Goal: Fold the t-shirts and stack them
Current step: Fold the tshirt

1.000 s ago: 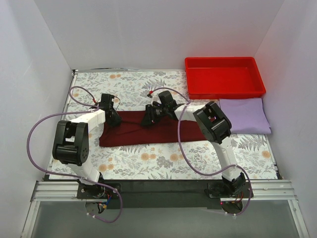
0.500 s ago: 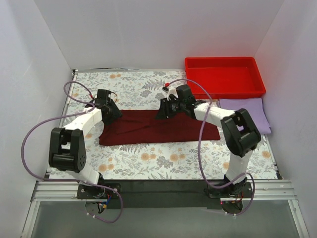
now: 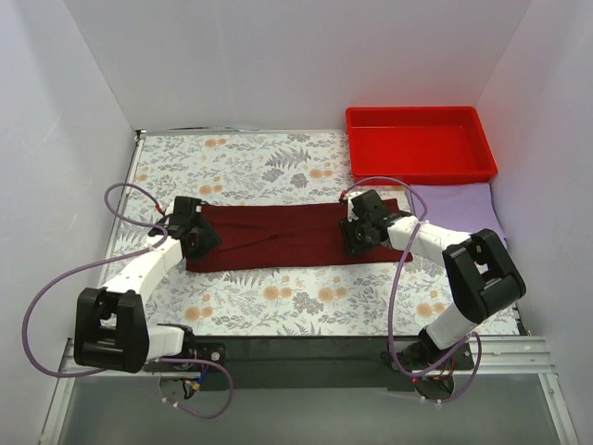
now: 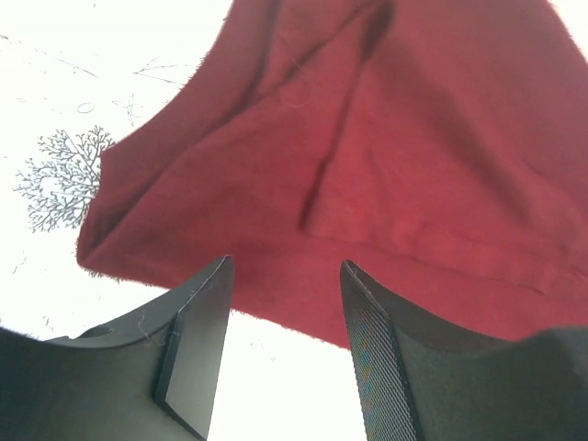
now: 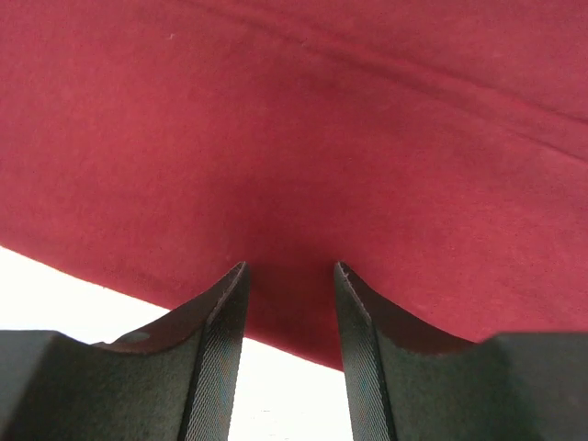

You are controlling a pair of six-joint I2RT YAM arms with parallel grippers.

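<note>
The dark maroon t-shirt lies folded in a long flat strip across the middle of the floral table. My left gripper is at its left end, open and low over the near edge; the left wrist view shows the shirt with a crease just beyond the open gripper. My right gripper is at the strip's right part, open; the right wrist view shows the gripper over the shirt's near edge. The pale lavender t-shirt lies folded at the right, partly behind my right arm.
A bright red plastic tray stands at the back right, just behind the lavender shirt. White walls close in the table on the left, back and right. The floral table cover shows in front of the maroon strip.
My right gripper has moved from the middle of the maroon shirt to its right end. My left gripper has moved nearer along the left end. The strip now lies flatter.
</note>
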